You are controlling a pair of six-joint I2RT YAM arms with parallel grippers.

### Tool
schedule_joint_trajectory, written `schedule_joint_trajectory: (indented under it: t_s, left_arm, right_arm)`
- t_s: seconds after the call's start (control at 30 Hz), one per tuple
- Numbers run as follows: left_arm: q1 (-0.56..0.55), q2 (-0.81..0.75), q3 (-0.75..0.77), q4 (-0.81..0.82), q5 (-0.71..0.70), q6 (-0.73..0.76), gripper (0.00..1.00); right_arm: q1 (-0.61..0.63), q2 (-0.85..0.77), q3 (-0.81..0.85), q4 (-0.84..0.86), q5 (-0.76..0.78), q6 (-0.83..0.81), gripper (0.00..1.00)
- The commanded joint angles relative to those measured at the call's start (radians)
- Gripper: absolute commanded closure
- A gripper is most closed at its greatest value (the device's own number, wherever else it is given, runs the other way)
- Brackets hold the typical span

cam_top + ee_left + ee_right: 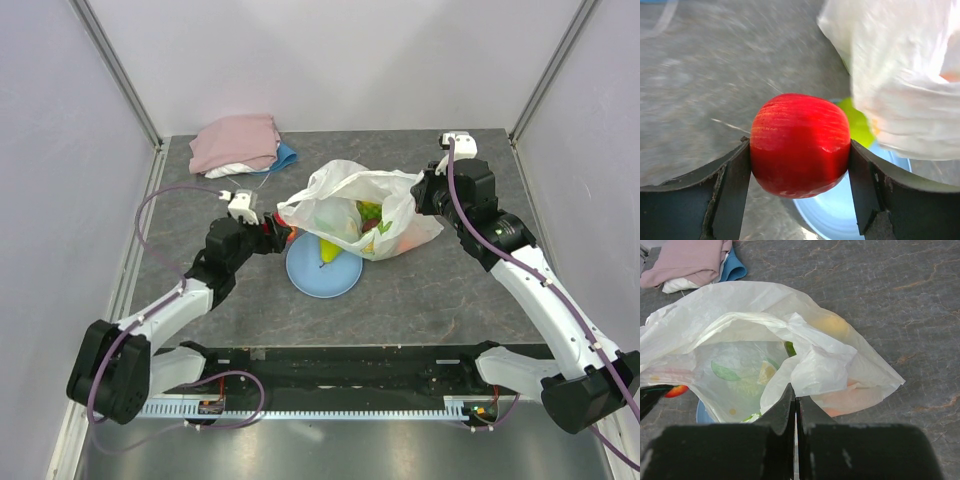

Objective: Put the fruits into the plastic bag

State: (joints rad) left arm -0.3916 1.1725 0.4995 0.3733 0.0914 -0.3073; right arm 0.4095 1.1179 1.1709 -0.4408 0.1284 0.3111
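- Overhead, a grey, stone-patterned table point(430, 290) sits boxed in by plain white walls point(350, 60) on its left, far and right sides.
- Near the far left corner lies a folded pink cloth point(235, 142), with a blue cloth point(287, 156) poking out from under its right side.
- Reaching in from the left edge, the left gripper point(268, 236) is clamped on a red apple point(800, 145), one finger pressed against each side. The apple is off the table, just left of the bag's mouth and over the left rim of the plate.
- Coming from the right edge, the right gripper point(795, 400) has its jaws together, pinching a fold of the plastic bag point(350, 195) at the right side of the bag's rim.
- The plastic bag lies crumpled about the middle of the table, a little toward the far edge, mouth gaping toward the near edge.
- Inside it shows a green fruit point(370, 210); a yellow fruit point(832, 325) and an orange fruit point(850, 395) show only dimly through the film.
- A round light-blue plate point(310, 280) lies just nearside of the bag, partly under it, with a yellow-green pear point(329, 250) lying on it at the bag's mouth.
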Motion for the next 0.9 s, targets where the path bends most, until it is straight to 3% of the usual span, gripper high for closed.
schedule_joint_trajectory:
  t_s: [0.0,0.23,0.37,0.63,0.73,0.87]
  left_arm:
    - [0.028,-0.112,-0.035,-0.011,-0.156,-0.044,0.25]
    - [0.03,-0.391,-0.073,-0.027,-0.154,-0.026,0.25]
    - [0.028,-0.473,-0.007,-0.048,-0.116,0.019,0.25]
    - [-0.004,-0.413,0.233,-0.014,0.085,0.051,0.26]
    - [-0.088,-0.324,0.339,-0.025,0.166,0.091,0.26]
    - [-0.332,-0.188,0.434,-0.078,0.108,0.23,0.26]
  right_arm:
    - [-0.005,-0.021,-0.002,0.025,0.001,-0.003,1.0]
    - [-0.005,-0.027,-0.002,0.024,-0.003,-0.003,1.0]
    - [-0.005,-0.024,-0.001,0.025,-0.012,-0.003,1.0]
    - [-0.005,-0.021,0.001,0.031,-0.029,0.008,1.0]
    - [-0.005,-0.021,-0.002,0.033,-0.032,0.011,1.0]
    - [-0.005,-0.023,-0.002,0.033,-0.03,0.011,1.0]
